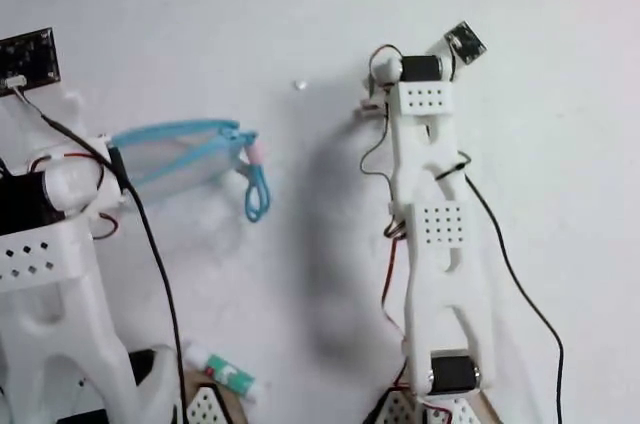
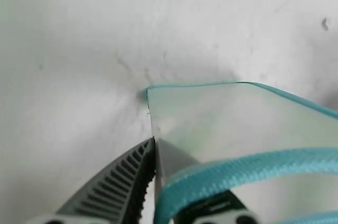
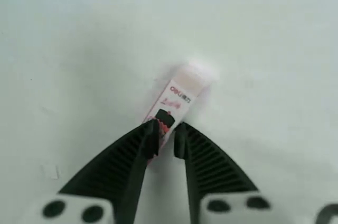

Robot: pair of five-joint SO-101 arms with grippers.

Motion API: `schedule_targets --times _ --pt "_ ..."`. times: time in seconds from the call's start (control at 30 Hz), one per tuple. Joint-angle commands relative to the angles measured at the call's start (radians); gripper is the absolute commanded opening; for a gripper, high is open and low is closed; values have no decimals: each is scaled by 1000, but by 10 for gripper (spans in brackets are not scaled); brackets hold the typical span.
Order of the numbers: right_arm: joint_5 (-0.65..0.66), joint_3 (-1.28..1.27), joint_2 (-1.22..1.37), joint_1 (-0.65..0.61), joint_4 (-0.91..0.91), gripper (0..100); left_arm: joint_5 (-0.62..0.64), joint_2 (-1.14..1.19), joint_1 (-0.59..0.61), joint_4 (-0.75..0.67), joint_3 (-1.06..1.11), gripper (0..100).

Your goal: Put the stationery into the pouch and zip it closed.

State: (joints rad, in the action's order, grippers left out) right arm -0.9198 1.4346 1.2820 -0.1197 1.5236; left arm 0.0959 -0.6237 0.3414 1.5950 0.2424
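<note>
Off the zip-pull end of the pouch (image 1: 175, 159), across a stretch of bare counter (image 1: 560, 144), the right gripper (image 3: 166, 131) has its jaws drawn narrow on the near end of a small white eraser (image 3: 182, 94) with a red and black label. The eraser's long axis runs on away from the jaws, nearly in line with them and a little slanted. I cannot tell whether it is lifted or lies on the counter. The right arm is stretched out long from its base, so the pouch lies off to its side, well apart.

The left gripper (image 2: 158, 150) is pinched on the pouch's clear wall at the end farthest from the eraser, tilting it up, and the teal zip edges look parted. By my judgement the next move is a sideways carry to that mouth, eraser end first. A glue stick (image 1: 225, 372) lies well apart from the pouch, toward the arms' bases.
</note>
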Motion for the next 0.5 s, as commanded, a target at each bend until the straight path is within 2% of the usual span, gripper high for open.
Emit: schedule_targets --times 0.0,0.3,0.47 --pt "21 -3 -56 15 42 33 2 -1 -8 -23 -8 22" --pt "203 -3 -217 18 237 16 2 -1 -8 -20 -11 22" --pt "267 -12 -269 21 243 17 2 -1 -8 -17 -12 22"
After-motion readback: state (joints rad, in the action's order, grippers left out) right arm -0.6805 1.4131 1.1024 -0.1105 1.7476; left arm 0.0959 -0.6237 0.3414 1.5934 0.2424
